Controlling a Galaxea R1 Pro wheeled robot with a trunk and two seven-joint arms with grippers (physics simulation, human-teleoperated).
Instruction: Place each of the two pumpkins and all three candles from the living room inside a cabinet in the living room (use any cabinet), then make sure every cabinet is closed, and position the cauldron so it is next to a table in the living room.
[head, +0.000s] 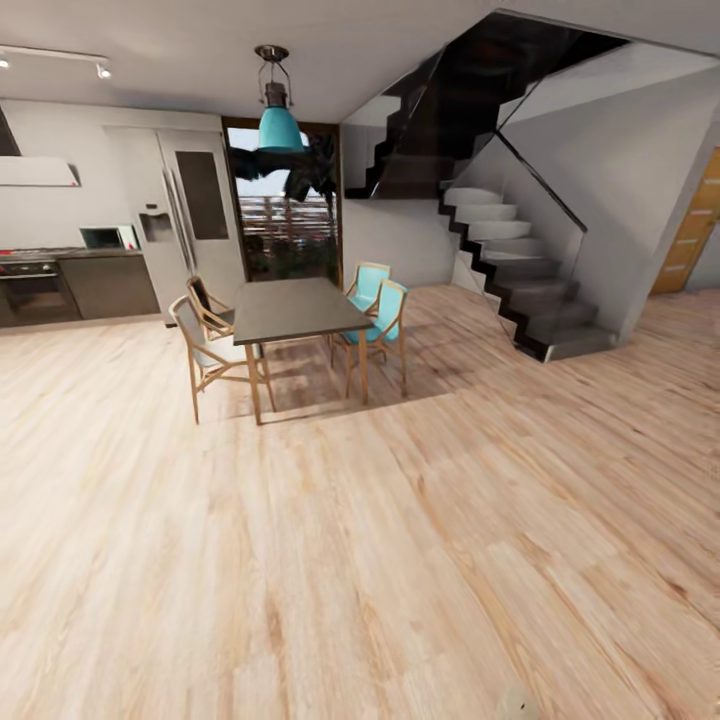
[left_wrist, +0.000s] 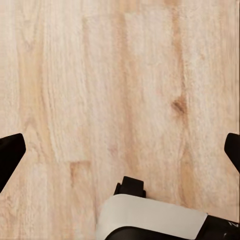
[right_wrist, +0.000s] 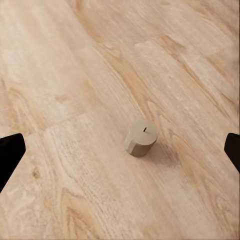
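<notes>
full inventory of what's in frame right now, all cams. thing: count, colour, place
candle: 1, beige-grey, standing on the wood floor, wick up
dining table: 1, dark, mid-room
chairs: 4 visible, two teal, one pale, one dark, around the dining table
pendant lamp: 1, teal, above the dining table
staircase: 1, dark with pale treads, right
fridge: 1, pale, back left
oven: 1, dark, far left
left gripper: open, over bare floor
right gripper: open, over the candle
</notes>
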